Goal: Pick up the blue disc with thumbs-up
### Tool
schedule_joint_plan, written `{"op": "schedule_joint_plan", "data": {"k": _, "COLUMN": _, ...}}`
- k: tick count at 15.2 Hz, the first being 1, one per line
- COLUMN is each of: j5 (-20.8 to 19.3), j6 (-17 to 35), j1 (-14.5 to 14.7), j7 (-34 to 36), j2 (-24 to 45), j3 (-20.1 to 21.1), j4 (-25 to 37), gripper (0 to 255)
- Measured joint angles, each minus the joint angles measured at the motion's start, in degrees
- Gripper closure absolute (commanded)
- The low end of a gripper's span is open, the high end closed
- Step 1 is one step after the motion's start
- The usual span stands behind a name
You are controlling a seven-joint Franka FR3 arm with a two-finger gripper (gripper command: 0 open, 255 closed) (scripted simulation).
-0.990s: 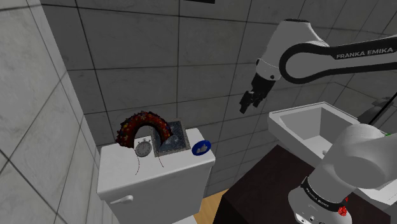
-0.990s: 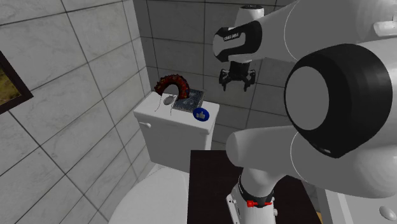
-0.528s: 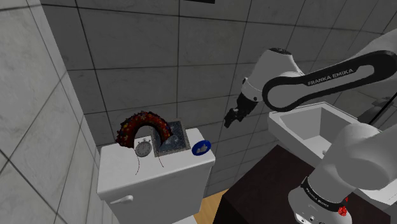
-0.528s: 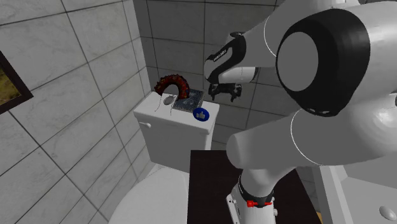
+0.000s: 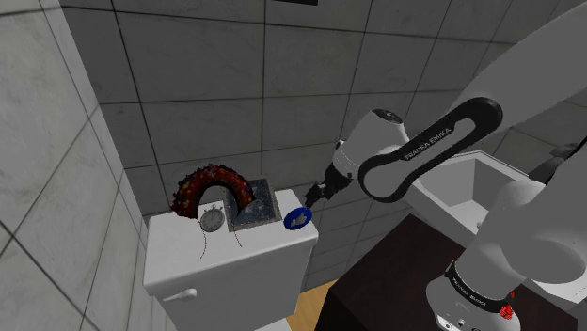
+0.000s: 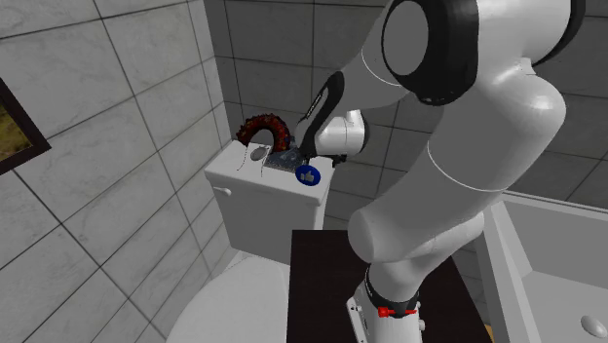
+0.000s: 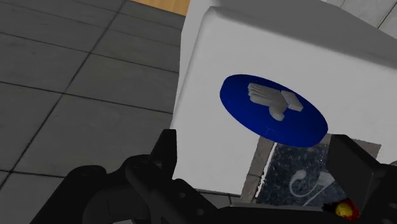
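Note:
The blue disc (image 5: pixel 297 219) with a raised grey thumbs-up lies flat on the white toilet tank lid (image 5: pixel 188 252), at the corner nearest the arm. It also shows in the second exterior view (image 6: pixel 309 175). My black gripper (image 5: pixel 310 196) hangs just above and slightly to the shoulder view's right of the disc, not touching it. In the wrist view the disc (image 7: pixel 273 109) lies ahead of the gripper (image 7: pixel 257 159), whose two fingers stand apart, open, with nothing between them.
On the lid behind the disc sit a dark speckled square slab (image 5: pixel 256 202), a silver stopwatch (image 5: pixel 214 218) and a red-brown ring (image 5: pixel 212 183) standing upright against the tiled wall. A white sink (image 5: pixel 452 193) and the dark stand (image 5: pixel 395 282) lie at the shoulder view's right.
The arm has swung down and to the shoulder view's left, bringing the gripper from high beside the sink to just above the disc. The things on the lid have not moved.

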Motion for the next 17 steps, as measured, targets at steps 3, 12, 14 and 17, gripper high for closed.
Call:
{"op": "schedule_joint_plan", "data": {"k": 3, "j5": 4.9, "j6": 7.6, "j1": 3.8, "j7": -2.6, "j2": 7.5, "j3": -1.0, "j4": 1.9, "gripper": 0}}
{"op": "schedule_joint_plan", "data": {"k": 12, "j5": 38.4, "j6": 14.7, "j1": 3.4, "j7": -30.2, "j2": 17.1, "j3": 6.4, "j4": 6.3, "gripper": 255}}
{"op": "schedule_joint_plan", "data": {"k": 14, "j5": 39.3, "j6": 14.8, "j1": 3.0, "j7": -31.1, "j2": 17.3, "j3": 6.9, "j4": 6.6, "gripper": 255}}
{"op": "schedule_joint_plan", "data": {"k": 17, "j5": 39.6, "j6": 14.9, "j1": 2.8, "j7": -31.4, "j2": 17.4, "j3": 7.1, "j4": 6.7, "gripper": 255}}
